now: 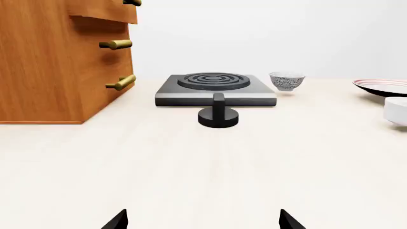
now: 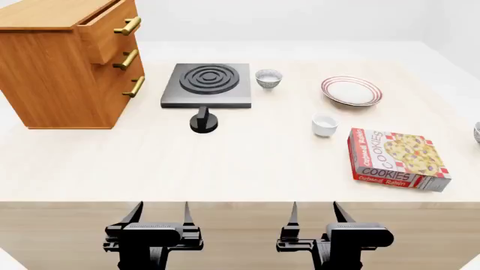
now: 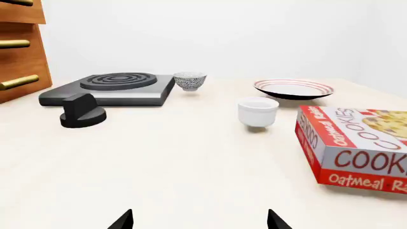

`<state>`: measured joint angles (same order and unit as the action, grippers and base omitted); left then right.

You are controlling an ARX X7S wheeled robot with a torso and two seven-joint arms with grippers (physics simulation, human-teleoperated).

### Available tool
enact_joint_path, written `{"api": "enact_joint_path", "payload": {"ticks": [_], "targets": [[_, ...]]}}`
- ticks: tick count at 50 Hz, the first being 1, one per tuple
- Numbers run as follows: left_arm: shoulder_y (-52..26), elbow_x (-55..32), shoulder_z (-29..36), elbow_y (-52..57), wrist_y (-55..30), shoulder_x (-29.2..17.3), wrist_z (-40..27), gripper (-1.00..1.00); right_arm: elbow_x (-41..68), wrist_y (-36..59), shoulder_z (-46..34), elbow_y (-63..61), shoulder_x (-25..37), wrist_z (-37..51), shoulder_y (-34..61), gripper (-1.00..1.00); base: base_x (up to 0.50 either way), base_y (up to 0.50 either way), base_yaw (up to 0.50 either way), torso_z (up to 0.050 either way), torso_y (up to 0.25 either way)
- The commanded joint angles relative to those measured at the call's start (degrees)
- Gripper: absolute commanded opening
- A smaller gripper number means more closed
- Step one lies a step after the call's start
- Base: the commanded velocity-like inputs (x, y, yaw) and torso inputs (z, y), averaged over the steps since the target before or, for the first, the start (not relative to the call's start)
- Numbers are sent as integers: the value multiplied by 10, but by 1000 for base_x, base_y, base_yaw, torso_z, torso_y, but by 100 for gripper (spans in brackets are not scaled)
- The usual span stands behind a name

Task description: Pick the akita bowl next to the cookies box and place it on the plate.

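The red-and-white cookies box (image 2: 395, 159) lies flat at the table's right. Just right of it, only a sliver of the speckled akita bowl (image 2: 477, 133) shows at the head view's edge. A look-alike speckled bowl (image 2: 268, 78) stands beside the stove. The plate (image 2: 351, 90), white with red rings, sits at the back right. My left gripper (image 2: 161, 216) and right gripper (image 2: 313, 216) hang open over the table's front edge, both empty and far from the bowl. The right wrist view shows the cookies box (image 3: 356, 148) and the plate (image 3: 294, 88), but not the bowl beside the box.
A black stove plate (image 2: 208, 84) with a separate knob (image 2: 203, 122) sits at the centre back. A wooden drawer cabinet (image 2: 67, 62) stands at the back left. A plain white cup (image 2: 324, 124) stands between the plate and the box.
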<state>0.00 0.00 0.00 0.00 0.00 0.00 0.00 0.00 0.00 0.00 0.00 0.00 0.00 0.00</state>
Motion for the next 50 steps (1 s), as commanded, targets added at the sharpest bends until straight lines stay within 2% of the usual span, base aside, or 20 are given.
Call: {"api": "enact_joint_path", "payload": {"ticks": [1,17,18,19,20,29,42,50], "targets": [[3,-14,8,8,-3,-9,-9,100,-13,8,-13,-4,11,24,-5,100,0,0,0,0,0],[7,-35,40,17,-8,-30,-37,100,8,14,-32,-11,34,49,-8,100,0,0,0,0,0],[-86,44,81,-86,47,-1,-78,100,42,-86,-37,86,0,8,86,100,0,0,0,0,0],[0,-11,11,0,-8,-4,-7,100,-17,0,-2,0,9,19,0,100,0,0,0,0,0],[10,-11,12,17,-3,-4,-7,100,-13,13,-1,-18,9,16,-13,100,0,0,0,0,0],[16,-11,41,-3,38,-25,-29,100,14,10,-21,-21,29,16,-16,100,0,0,0,0,0],[19,-25,54,14,20,-38,-45,100,25,20,-31,-27,41,30,-17,100,0,0,0,0,0],[28,-31,61,48,36,-47,-49,100,26,28,-23,-92,53,50,-26,100,0,-463,0,0,0]]}}
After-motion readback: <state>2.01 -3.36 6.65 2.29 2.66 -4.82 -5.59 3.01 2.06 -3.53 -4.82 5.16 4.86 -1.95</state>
